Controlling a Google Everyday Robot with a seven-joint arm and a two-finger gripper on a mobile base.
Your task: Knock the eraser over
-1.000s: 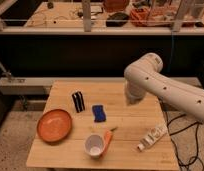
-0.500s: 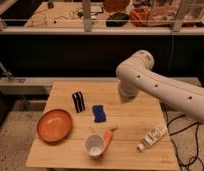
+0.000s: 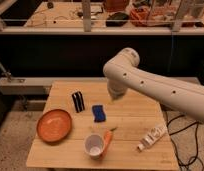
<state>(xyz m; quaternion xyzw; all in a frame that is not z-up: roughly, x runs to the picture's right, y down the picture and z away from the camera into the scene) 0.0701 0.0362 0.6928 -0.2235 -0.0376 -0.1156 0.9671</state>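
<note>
The eraser (image 3: 78, 101), a small black block with pale stripes, stands upright on the left half of the wooden table (image 3: 135, 117). My gripper (image 3: 114, 98) hangs at the lower end of the white arm, over the table's back middle. It is to the right of the eraser and apart from it, above the blue pad (image 3: 98, 113). The forearm largely hides the gripper, which is shut and holds nothing that I can see.
An orange plate (image 3: 54, 125) lies at the front left. A white cup (image 3: 94, 145) and an orange carrot-like piece (image 3: 108, 140) sit at the front middle. A white tube (image 3: 151, 137) lies at the front right. Dark shelving stands behind the table.
The arm has swung left across the table, bringing the gripper from the right side closer to the eraser. The eraser has not moved.
</note>
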